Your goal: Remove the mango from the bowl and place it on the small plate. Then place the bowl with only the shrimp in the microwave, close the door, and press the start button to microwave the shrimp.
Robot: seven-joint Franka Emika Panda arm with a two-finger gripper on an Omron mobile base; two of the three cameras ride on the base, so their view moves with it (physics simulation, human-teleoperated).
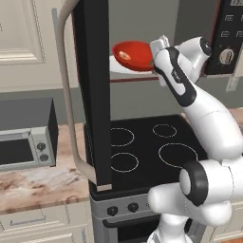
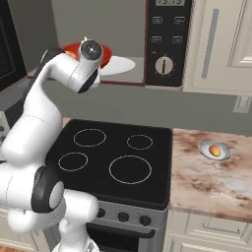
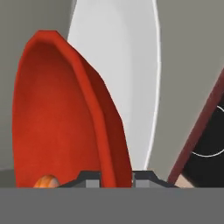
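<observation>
The red bowl (image 1: pixel 132 54) is inside the microwave's (image 2: pixel 147 44) open cavity, over its white disc plate (image 1: pixel 118 66); I cannot tell whether it rests on the plate. My gripper (image 1: pixel 159 46) is shut on the bowl's near rim. In the hand view the rim (image 3: pixel 114 166) passes between the fingertips (image 3: pixel 89 179), and the pale orange shrimp (image 3: pixel 46 181) lies in the bowl (image 3: pixel 57 113). The orange-yellow mango (image 2: pixel 214 150) sits on the small plate (image 2: pixel 203 147) on the counter right of the stove. The black door (image 1: pixel 92 95) stands open with its beige handle (image 1: pixel 66 99).
The black control panel (image 2: pixel 167 34) with its round dial (image 2: pixel 164 65) is right of the cavity. A black cooktop (image 2: pixel 118 157) lies below the arm. A grey toaster oven (image 1: pixel 26 142) stands on the left counter. Cream cabinets (image 2: pixel 221 44) flank the microwave.
</observation>
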